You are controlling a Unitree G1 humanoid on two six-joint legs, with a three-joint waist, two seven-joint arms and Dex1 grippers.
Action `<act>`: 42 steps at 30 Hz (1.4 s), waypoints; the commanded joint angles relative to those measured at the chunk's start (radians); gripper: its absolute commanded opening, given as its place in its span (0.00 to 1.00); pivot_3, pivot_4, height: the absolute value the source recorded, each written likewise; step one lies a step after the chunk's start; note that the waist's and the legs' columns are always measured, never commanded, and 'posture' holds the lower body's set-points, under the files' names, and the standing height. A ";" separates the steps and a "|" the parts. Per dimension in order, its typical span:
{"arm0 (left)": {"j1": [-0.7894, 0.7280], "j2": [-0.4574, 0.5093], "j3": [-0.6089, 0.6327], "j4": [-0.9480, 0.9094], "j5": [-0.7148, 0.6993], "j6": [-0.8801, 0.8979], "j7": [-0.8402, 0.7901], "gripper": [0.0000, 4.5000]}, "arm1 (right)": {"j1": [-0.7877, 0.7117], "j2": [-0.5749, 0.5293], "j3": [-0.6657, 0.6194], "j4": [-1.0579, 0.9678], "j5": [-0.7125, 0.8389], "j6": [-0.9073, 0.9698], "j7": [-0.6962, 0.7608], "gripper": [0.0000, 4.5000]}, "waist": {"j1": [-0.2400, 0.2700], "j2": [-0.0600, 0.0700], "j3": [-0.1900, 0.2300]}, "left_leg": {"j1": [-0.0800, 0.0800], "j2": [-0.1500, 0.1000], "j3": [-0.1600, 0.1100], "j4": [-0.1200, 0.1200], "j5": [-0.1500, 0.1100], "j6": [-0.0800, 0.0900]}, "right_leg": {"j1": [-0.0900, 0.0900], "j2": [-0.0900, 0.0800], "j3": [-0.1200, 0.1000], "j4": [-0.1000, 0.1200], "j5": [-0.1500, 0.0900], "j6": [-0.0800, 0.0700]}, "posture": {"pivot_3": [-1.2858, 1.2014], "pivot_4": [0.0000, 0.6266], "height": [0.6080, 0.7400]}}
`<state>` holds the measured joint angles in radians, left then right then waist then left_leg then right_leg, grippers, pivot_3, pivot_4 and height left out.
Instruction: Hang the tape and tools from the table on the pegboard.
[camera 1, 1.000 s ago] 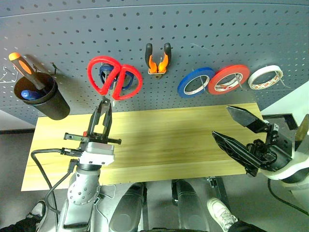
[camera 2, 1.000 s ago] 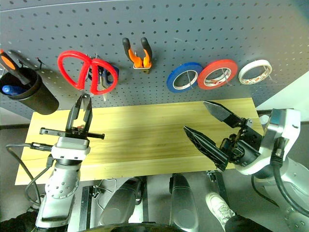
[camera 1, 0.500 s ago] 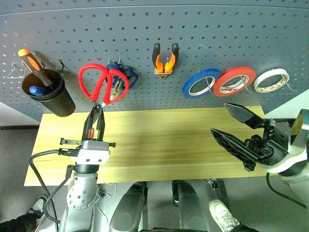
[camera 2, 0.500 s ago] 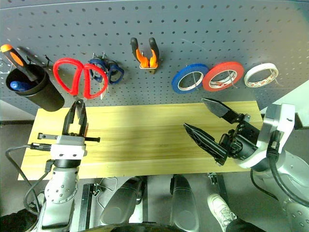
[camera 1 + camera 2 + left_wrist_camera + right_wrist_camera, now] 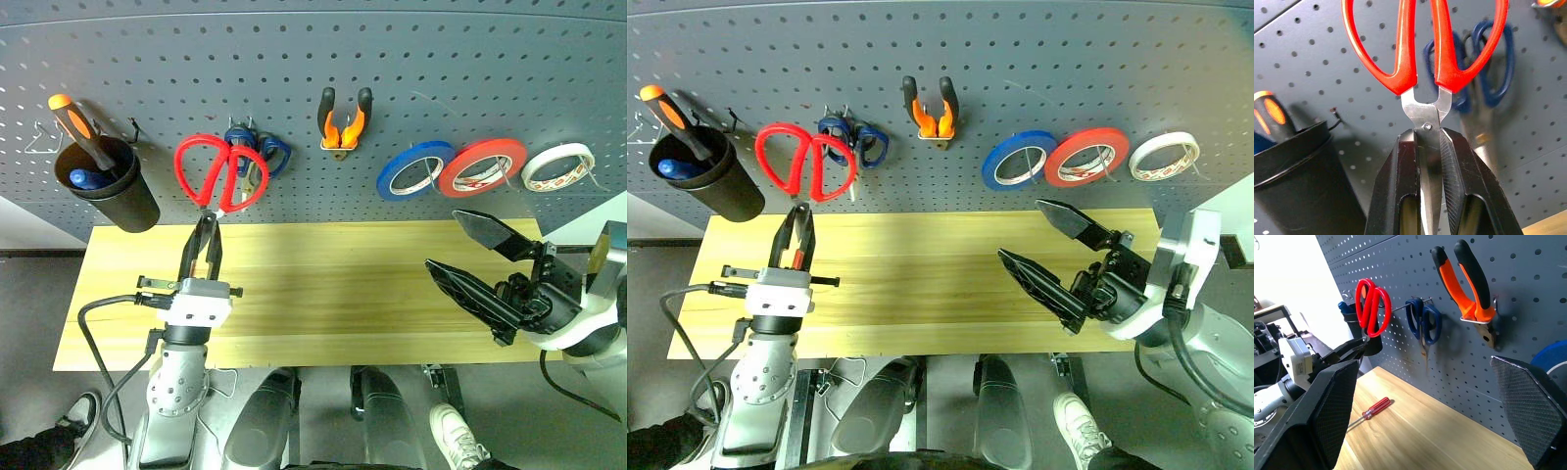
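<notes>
1. My left gripper [image 5: 205,231] is clamped on the blades of the red-handled scissors [image 5: 217,172], just below the pivot; the handles point up against the pegboard [image 5: 294,59], over the table's [image 5: 323,294] back edge near its left end.
2. I can't tell whether the red handles sit on a hook.
3. My right gripper [image 5: 480,262] has its jaws spread wide and holds nothing; it hovers over the table's right end.
4. Orange-and-black pliers [image 5: 342,122] hang on the pegboard, above the middle of the table's back edge.
5. The whitish tape [image 5: 558,166] hangs on the pegboard far right, beside the red roll [image 5: 482,166] and blue roll [image 5: 415,170].
6. The small red screwdriver [image 5: 1370,411] lies flat on the table near its left end.
7. Blue scissors [image 5: 257,159] hang just behind the red pair; the black cup [image 5: 110,186] at far left holds the orange-and-black screwdriver [image 5: 86,132].
</notes>
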<state>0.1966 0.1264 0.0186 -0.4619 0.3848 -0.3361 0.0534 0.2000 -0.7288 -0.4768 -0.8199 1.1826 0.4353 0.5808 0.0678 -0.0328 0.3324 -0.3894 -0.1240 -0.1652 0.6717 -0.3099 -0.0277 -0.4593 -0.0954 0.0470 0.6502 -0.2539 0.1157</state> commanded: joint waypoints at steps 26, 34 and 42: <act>-0.185 0.043 -0.022 0.215 0.022 -0.051 0.065 0.06 | 0.014 -0.010 -0.031 -0.076 0.045 -0.021 -0.027 1.00 | -0.002 0.001 0.000 | -0.001 0.001 0.000 0.011 0.000 0.000 | 0.004 0.002 0.000 0.001 0.006 0.001 | 0.53 0.49 0.90; -0.251 0.053 -0.022 0.291 0.026 -0.083 0.097 0.06 | 0.022 -0.013 -0.037 -0.079 0.044 -0.020 -0.034 1.00 | -0.002 0.001 -0.001 | -0.001 0.001 0.000 0.011 0.000 0.000 | 0.004 0.002 0.000 0.001 0.006 0.002 | 0.52 0.48 0.90; -0.241 0.045 -0.031 0.271 0.021 -0.088 0.098 0.06 | 0.030 -0.007 -0.029 -0.076 0.025 -0.021 -0.033 1.00 | -0.003 0.001 -0.001 | -0.001 0.001 0.001 0.011 0.000 0.000 | 0.003 0.002 0.000 0.001 0.006 0.002 | 0.52 0.48 0.90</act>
<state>-0.0501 0.1727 -0.0100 -0.1519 0.4053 -0.4030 0.1397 0.2257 -0.7344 -0.4883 -0.8614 1.2009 0.4330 0.5463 0.0651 -0.0321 0.3313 -0.3903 -0.1234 -0.1645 0.6827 -0.3100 -0.0272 -0.4558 -0.0937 0.0473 0.6509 -0.2476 0.1172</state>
